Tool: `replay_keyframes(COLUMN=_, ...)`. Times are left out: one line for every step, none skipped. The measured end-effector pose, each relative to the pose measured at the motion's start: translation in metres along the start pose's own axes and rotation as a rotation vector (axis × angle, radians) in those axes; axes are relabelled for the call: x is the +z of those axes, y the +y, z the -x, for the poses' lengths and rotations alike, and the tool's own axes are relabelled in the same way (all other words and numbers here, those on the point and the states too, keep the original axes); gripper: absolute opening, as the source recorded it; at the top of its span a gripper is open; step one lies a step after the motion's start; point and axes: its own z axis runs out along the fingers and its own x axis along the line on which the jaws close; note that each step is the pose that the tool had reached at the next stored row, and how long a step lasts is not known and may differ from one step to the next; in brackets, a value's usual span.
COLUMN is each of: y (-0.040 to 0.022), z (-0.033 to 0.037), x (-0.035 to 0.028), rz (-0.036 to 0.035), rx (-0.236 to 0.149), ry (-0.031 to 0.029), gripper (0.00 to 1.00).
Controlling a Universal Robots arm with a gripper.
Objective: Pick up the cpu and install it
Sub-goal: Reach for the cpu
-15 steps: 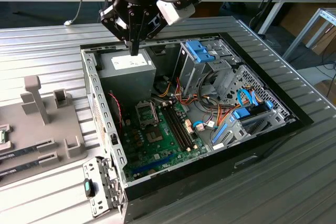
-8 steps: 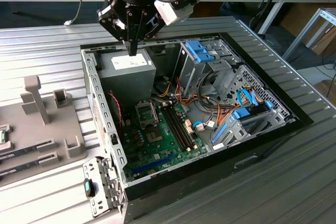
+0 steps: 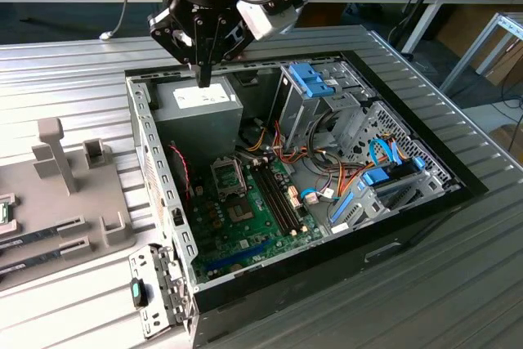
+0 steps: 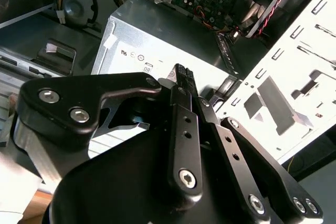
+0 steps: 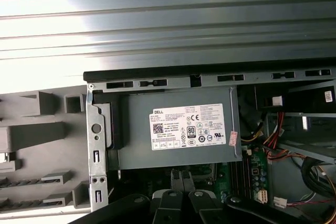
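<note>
My gripper (image 3: 203, 81) hangs over the far corner of the open computer case (image 3: 155, 169), just above the grey power supply (image 3: 200, 120). In the second wrist view its black fingers (image 4: 184, 85) are pressed together, tips pointing down at the power supply's label (image 4: 137, 61). Nothing shows between them. The cpu is hidden. The silver socket frame (image 3: 230, 176) sits on the green motherboard (image 3: 257, 222), nearer the exterior view's bottom than the gripper. In the first wrist view the gripper (image 5: 182, 181) is beside the power supply (image 5: 178, 129).
A grey holder fixture (image 3: 73, 194) with slots and posts lies on the ribbed metal table (image 3: 73, 63) at the exterior view's left. Drive cages with blue clips (image 3: 315, 87) and bundles of cables (image 3: 327, 169) crowd the case's right side. The case's side wall (image 3: 163, 194) stands between fixture and motherboard.
</note>
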Motion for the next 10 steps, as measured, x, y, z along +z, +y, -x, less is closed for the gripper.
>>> replay_keyframes(y=0.0, z=-0.0002, x=0.0, rz=0.0, rx=0.0, ry=0.0, gripper=0.11)
replay_keyframes(y=0.0, z=-0.0004, x=0.0, rz=0.0, rx=0.0, ry=0.0, gripper=0.11)
replay_keyframes(y=-0.0001, z=-0.0008, x=0.0, rz=0.0, rx=0.0, ry=0.0, gripper=0.11)
replay_keyframes(y=-0.0001, z=-0.0009, x=0.0, rz=0.0, rx=0.0, ry=0.0, gripper=0.11)
replay_keyframes(y=-0.0001, z=-0.0012, x=0.0, rz=0.0, rx=0.0, ry=0.0, gripper=0.11)
replay_keyframes(y=-0.0001, z=-0.0013, x=0.0, rz=0.0, rx=0.0, ry=0.0, gripper=0.11)
replay_keyframes(y=-0.0001, z=-0.0014, x=0.0, rz=0.0, rx=0.0, ry=0.0, gripper=0.11)
replay_keyframes(y=-0.0001, z=-0.0015, x=0.0, rz=0.0, rx=0.0, ry=0.0, gripper=0.11)
replay_keyframes(y=-0.0001, z=-0.0017, x=0.0, rz=0.0, rx=0.0, ry=0.0, gripper=0.11)
replay_keyframes(y=-0.0001, z=-0.0019, x=0.0, rz=0.0, rx=0.0, ry=0.0, gripper=0.11)
